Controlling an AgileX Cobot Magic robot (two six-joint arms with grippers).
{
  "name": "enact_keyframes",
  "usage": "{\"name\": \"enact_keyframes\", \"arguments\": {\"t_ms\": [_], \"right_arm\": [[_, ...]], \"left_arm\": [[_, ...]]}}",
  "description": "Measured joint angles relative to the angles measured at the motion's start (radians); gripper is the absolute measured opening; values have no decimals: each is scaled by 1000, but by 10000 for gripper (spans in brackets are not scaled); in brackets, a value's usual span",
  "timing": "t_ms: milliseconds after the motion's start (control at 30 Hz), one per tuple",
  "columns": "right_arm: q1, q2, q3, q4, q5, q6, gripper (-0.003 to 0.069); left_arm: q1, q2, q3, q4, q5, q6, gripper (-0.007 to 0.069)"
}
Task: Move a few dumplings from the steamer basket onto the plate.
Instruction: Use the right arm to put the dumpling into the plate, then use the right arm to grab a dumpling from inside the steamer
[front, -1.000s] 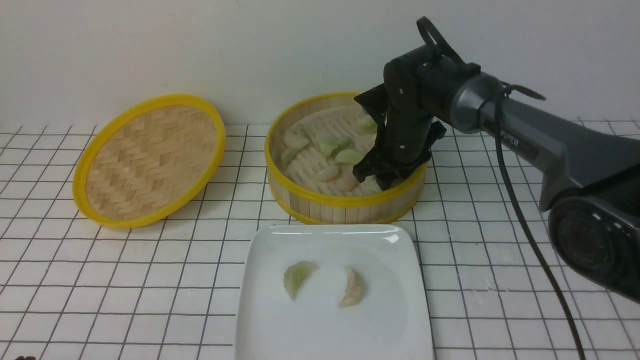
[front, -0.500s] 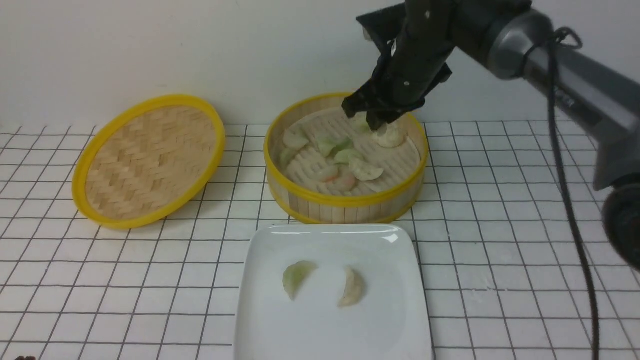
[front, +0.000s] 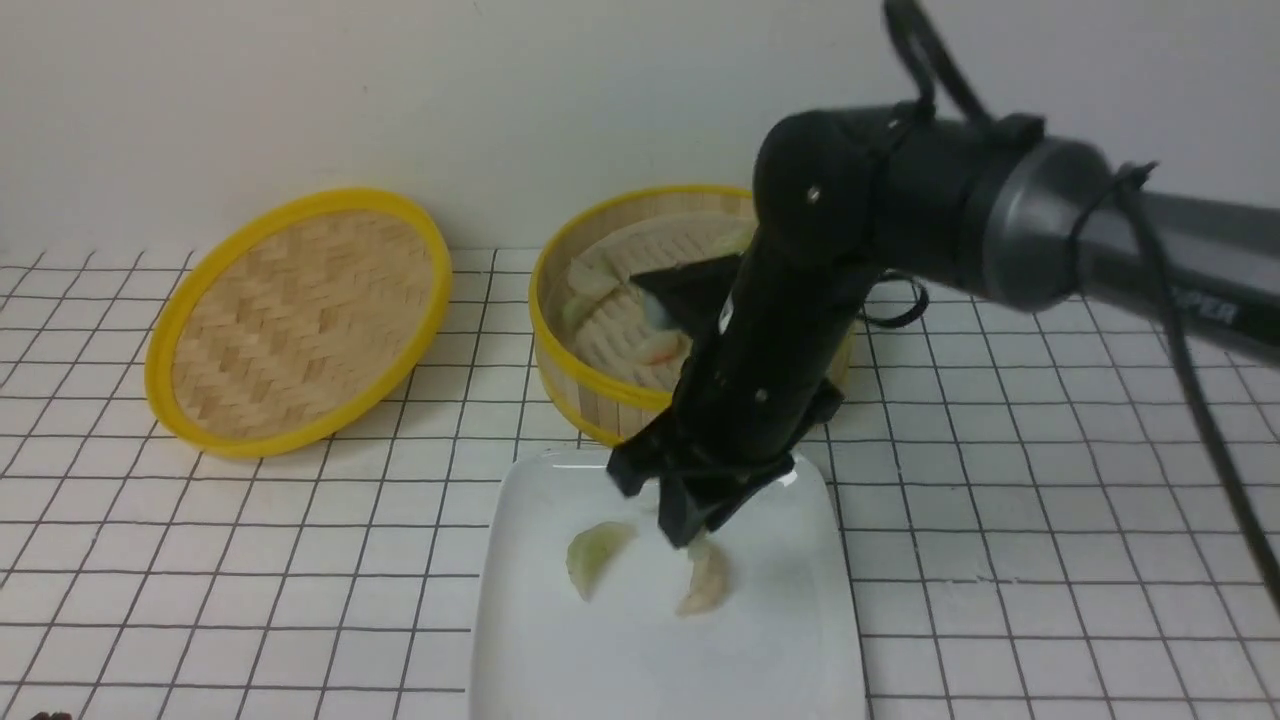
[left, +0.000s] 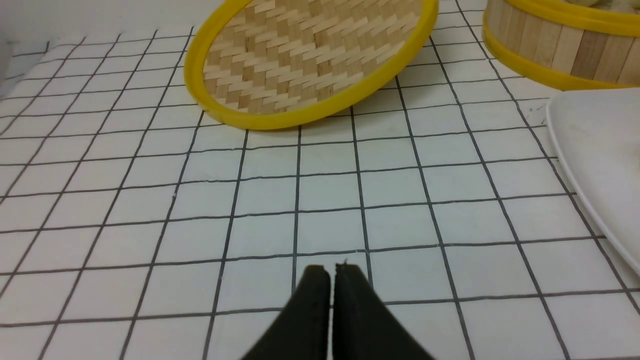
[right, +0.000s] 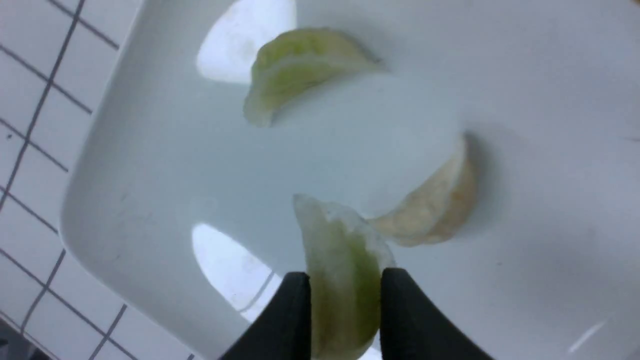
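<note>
At the bench's far left, the yellow-rimmed woven lid (front: 310, 325) leans. Toward the far edge, the slatted steamer basket (front: 590, 385) holds several dumplings (front: 592, 278). Over the plate's (front: 640, 660) middle, my right fingers (right: 345, 305), parted by its width, grip a green dumpling (right: 342, 260); a green crescent (right: 295, 62) and a cream one (right: 440, 200) lie on the plate.

Grid-lined white table (front: 250, 560), bamboo lid (front: 310, 325), steamer basket (front: 600, 398), square plate (front: 660, 660) on it
</note>
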Motion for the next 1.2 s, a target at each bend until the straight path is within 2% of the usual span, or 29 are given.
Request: {"name": "enact_keyframes", "arguments": {"t_ms": [167,333,367,467,533,667,767,1033,1200], "right_arm": [[40,20,1,-18,-38,-24,203],[40,26,-7,-25,-40,-24,316],[40,28,-27,-39,-39,-24,349],[40,29,-84,-98,-40,-24,391],[40,29,-145,-190,-56,-20,407],[5,61,-283,-374,-121,44,414],[-46,117,-370,-422,-126,68,416],[-140,311,-533,-428,-161,76,417],[-156,420,-600,-358,-210,76,417]], "left_arm": [[0,0,0,0,0,0,-6],[0,0,0,0,0,0,-6],[0,0,0,0,0,0,-6],[0,0,0,0,0,0,-6],[0,0,0,0,0,0,-6],[0,0,0,0,0,0,-6],[0,0,0,0,0,0,-6],[0,0,0,0,0,0,-6],[0,0,0,0,0,0,-6]]}}
